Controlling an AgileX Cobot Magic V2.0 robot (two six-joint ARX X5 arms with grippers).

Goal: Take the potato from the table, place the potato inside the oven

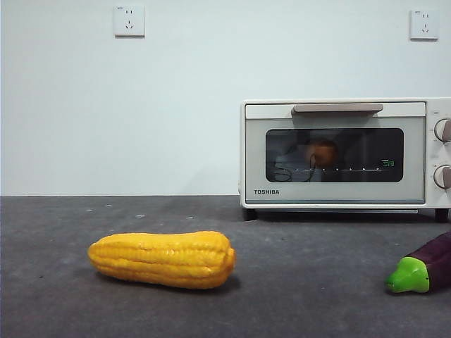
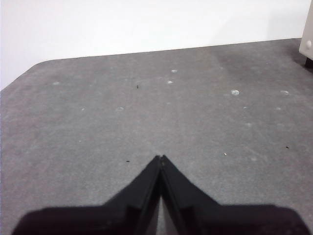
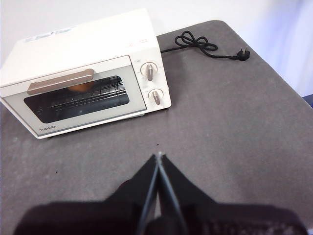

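Grey bench (image 1: 282, 282), closed oven (image 1: 345, 151).
We see the potato (image 1: 323, 151) inside; left tool (image 2: 160, 157) and right tool (image 3: 158, 155) pinched together, empty.

cream oven (image 1: 338, 190), yellow corn (image 1: 163, 259), grey table (image 1: 296, 282)

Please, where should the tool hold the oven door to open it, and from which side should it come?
Judging from the pictures: grip the beige bar handle across the top of the oven door, near its middle, coming from the front. It is the only part standing out from the flat, closed door. The potato shows inside.
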